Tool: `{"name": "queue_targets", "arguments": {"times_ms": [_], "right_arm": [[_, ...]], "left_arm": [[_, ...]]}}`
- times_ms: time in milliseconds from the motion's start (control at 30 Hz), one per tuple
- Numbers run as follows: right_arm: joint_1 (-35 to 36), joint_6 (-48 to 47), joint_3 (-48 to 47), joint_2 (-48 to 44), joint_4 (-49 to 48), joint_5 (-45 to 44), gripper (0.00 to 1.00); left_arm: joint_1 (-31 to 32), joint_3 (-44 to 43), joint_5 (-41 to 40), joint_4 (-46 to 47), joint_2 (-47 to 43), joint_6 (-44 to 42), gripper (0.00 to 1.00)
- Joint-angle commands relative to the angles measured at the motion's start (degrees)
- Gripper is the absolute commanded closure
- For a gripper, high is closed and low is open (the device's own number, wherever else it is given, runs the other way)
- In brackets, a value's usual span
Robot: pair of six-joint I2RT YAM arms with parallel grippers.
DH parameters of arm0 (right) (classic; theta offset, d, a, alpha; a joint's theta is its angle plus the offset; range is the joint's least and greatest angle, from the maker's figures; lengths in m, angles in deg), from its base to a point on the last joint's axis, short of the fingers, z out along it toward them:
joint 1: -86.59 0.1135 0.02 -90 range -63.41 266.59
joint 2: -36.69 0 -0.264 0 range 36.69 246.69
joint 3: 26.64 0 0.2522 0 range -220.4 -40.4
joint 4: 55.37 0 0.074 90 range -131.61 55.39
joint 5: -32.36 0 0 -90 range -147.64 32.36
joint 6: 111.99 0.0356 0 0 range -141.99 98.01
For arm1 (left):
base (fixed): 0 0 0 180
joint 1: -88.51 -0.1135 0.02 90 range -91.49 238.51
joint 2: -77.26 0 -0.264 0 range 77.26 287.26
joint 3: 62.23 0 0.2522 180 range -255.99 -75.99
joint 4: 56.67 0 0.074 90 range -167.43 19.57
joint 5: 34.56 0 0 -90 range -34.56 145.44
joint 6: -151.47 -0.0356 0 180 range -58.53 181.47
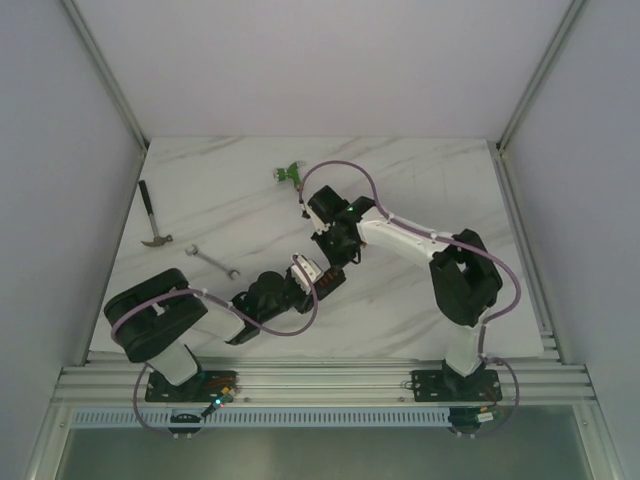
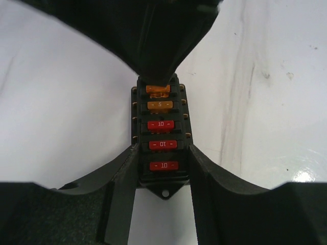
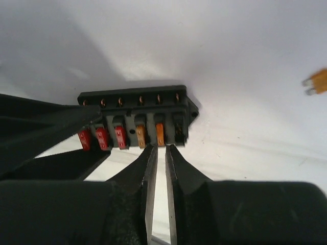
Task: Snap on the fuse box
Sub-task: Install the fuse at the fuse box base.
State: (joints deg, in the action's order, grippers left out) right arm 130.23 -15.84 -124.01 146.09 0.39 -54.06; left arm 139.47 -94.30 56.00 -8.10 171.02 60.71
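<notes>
The fuse box [image 2: 180, 109] is a small black block on the white marble table [image 1: 420, 180]. It carries three red fuses, two orange fuses and one bare slot [image 3: 179, 127] at its end. My left gripper [image 2: 163, 153] is shut on the box's near end, with one finger on each long side. My right gripper [image 3: 159, 147] comes down on the far end, its fingers closed to a narrow gap, clear of the outer orange fuse [image 3: 160, 133]. In the top view both grippers meet at the box [image 1: 322, 280] in the middle of the table.
A loose orange fuse [image 3: 319, 81] lies on the table right of the box. A green connector [image 1: 288, 173] lies at the back. A hammer [image 1: 152, 215] and a wrench [image 1: 212, 260] lie on the left. Metal frame rails border the table.
</notes>
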Motion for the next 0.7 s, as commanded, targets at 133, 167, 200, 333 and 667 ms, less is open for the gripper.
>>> {"name": "queue_targets", "arguments": {"times_ms": [133,167,200,333,667], "right_arm": [[-5.36,3.36,2.55,-9.08,-4.81,-9.07,0.67],[-6.61,3.72,2.87,-8.93,-5.40,-9.68,0.64],[-7.69,4.10,3.07,-8.37,-6.00,-10.37,0.61],[-11.64,6.48,2.17,-4.56,-7.43,-12.67,0.50],[-13.49,12.12,-4.11,5.96,-5.99,-15.32,0.40]], "left_arm": [[-0.29,-0.48,-7.05,-7.56,-10.64,-3.15,0.37],[-0.36,-0.43,-7.51,-8.29,-11.70,-3.00,0.35],[-0.34,-0.33,-8.08,-8.95,-12.21,-2.75,0.33],[-0.34,0.44,-11.91,-11.37,-16.99,-0.16,0.19],[-4.60,-0.69,-21.46,-25.79,-26.59,18.48,0.00]]}}
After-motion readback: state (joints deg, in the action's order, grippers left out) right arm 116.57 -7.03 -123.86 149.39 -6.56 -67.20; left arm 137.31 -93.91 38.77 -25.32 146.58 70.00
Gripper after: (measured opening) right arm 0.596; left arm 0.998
